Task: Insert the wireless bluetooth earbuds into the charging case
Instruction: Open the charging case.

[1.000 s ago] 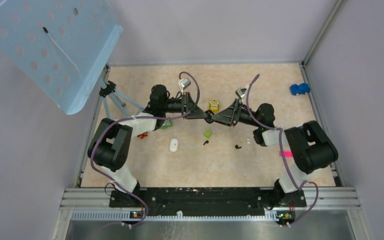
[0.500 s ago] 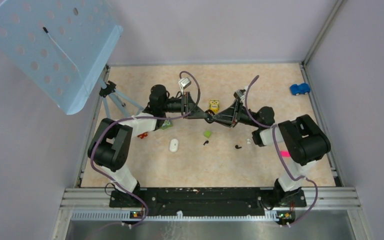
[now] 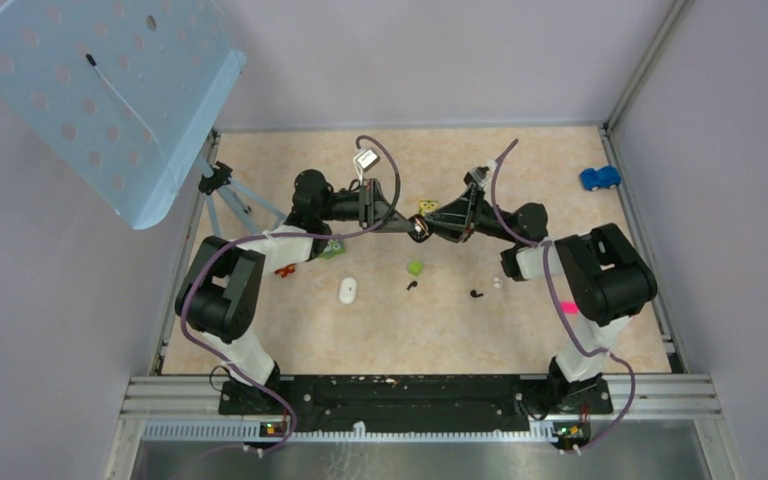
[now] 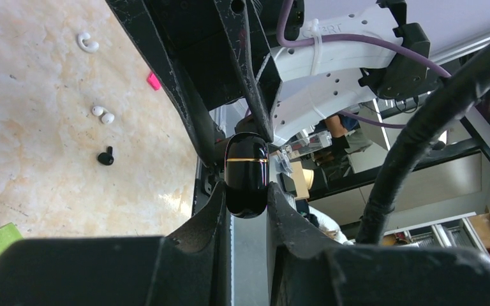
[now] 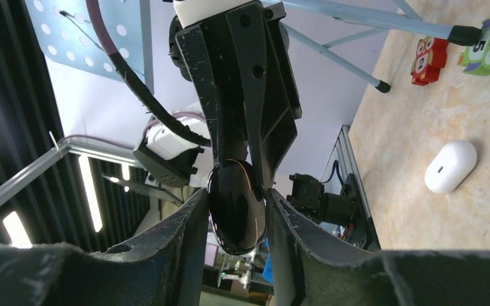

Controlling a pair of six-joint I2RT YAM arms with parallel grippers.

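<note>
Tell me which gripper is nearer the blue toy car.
Right. The right gripper and left gripper meet mid-scene, the left one clamped on the charging case and the right one partly open around it; the blue toy car sits far out on the right gripper's side.

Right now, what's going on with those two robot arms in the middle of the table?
Both arms meet above the middle of the table, with one small glossy black charging case between them. The left gripper is shut on one end and the right gripper is partly open around the other. The case looks closed, with its gold seam line unbroken. Neither earbud is in it yet: one black earbud and the other earbud lie on the table below, near a green cube.
</note>
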